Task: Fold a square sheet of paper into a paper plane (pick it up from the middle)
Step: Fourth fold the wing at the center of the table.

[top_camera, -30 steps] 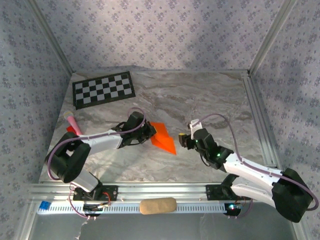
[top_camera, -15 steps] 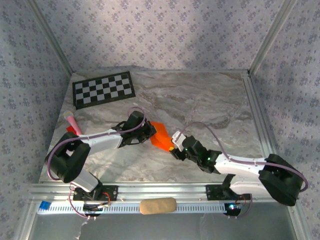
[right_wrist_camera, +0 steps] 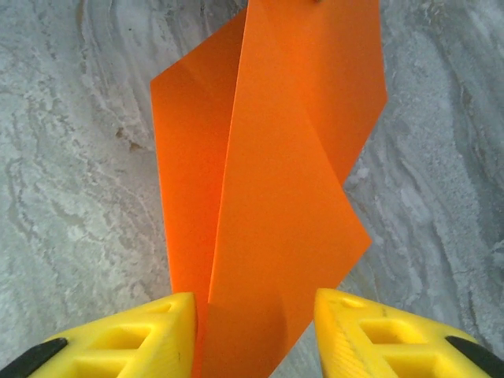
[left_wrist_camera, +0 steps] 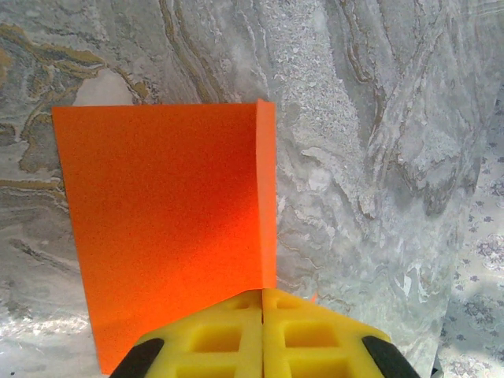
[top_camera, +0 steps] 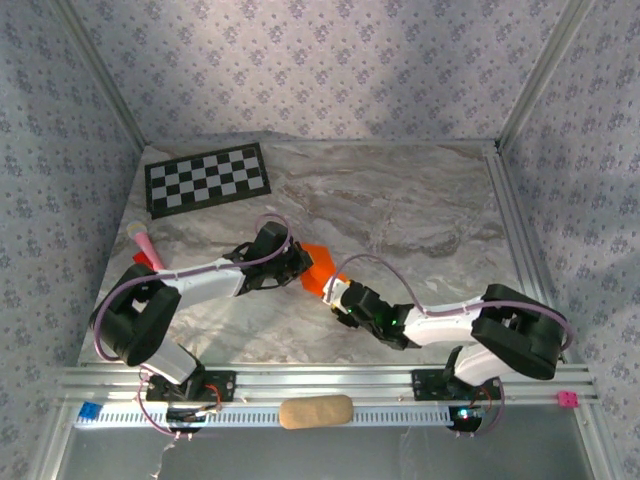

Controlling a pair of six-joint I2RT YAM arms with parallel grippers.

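One small pink and red object [top_camera: 146, 248] lies at the left edge of the marble table [top_camera: 420, 210], partly behind the left arm. One checkerboard sheet [top_camera: 208, 178] sits at the far left corner. Mid-table, the left gripper [top_camera: 298, 266] and right gripper [top_camera: 336, 296] meet over one folded orange sheet of paper [top_camera: 320, 272], which they partly cover. The left wrist camera shows the yellow fingers [left_wrist_camera: 213, 339] pressed together on the paper's upright creased edge. The right wrist view shows a slanting fold, with the paper lying between fingers [right_wrist_camera: 142, 339] that stand apart; its near end is cut off.
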